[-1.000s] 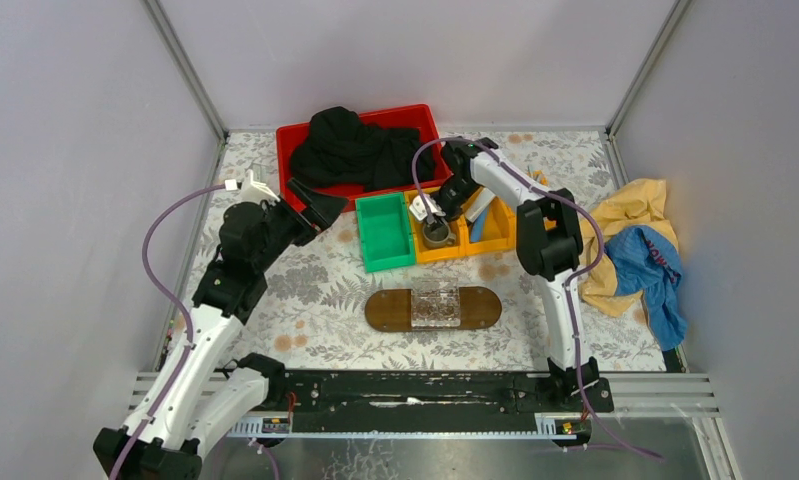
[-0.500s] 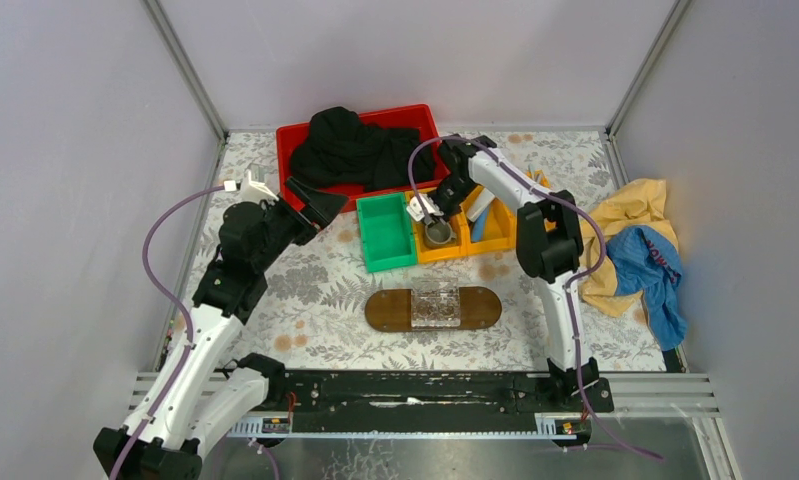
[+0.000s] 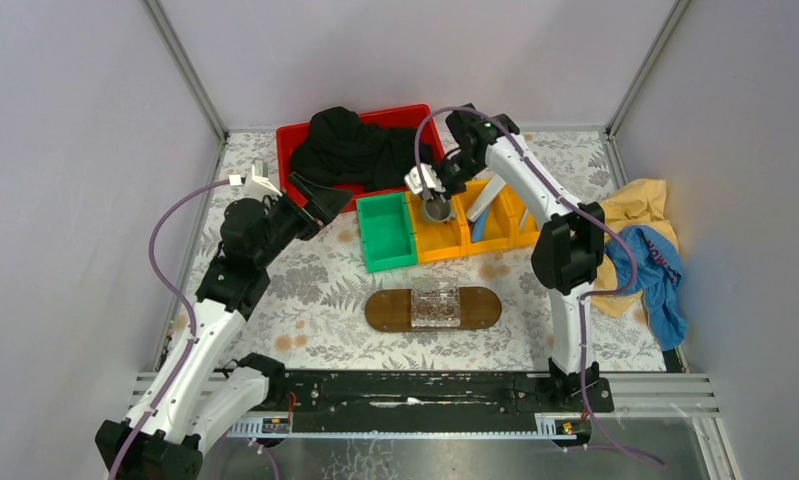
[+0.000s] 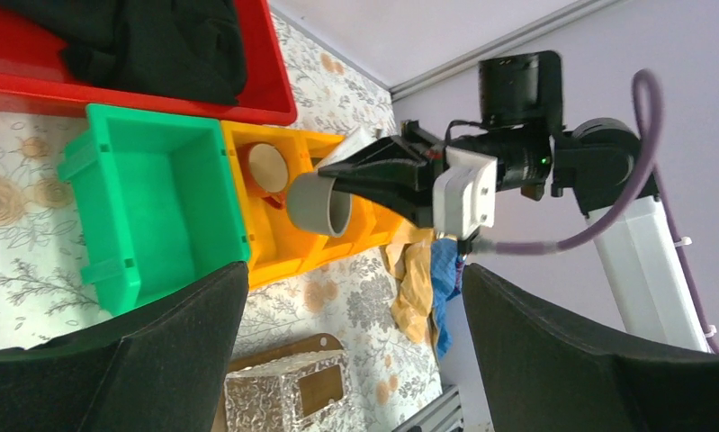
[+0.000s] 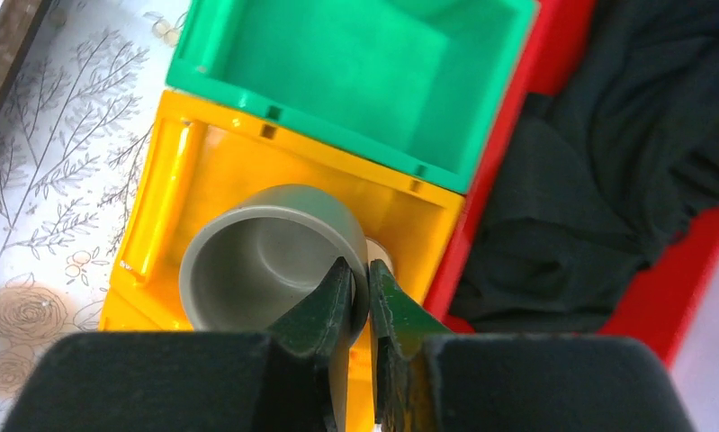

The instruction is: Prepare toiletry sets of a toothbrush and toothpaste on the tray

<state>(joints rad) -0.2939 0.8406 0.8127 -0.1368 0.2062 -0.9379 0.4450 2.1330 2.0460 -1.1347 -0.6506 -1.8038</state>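
Observation:
My right gripper is shut on the rim of a grey cup and holds it tilted above the left yellow bin. One finger is inside the cup and one outside. A silvery-white toothpaste tube and a blue one lie in the middle yellow bin. I cannot make out the toothbrushes. The dark-brown oval tray lies in front of the bins and bears a clear ribbed box. My left gripper is open and empty, left of the green bin.
A red bin with black cloth stands at the back. Yellow and blue cloths lie at the right edge. A second, beige cup sits in the left yellow bin. The left wrist view shows the held cup.
My right gripper has lifted the grey cup out of the yellow bin, and the hand has moved almost straight up. The left arm has barely moved.

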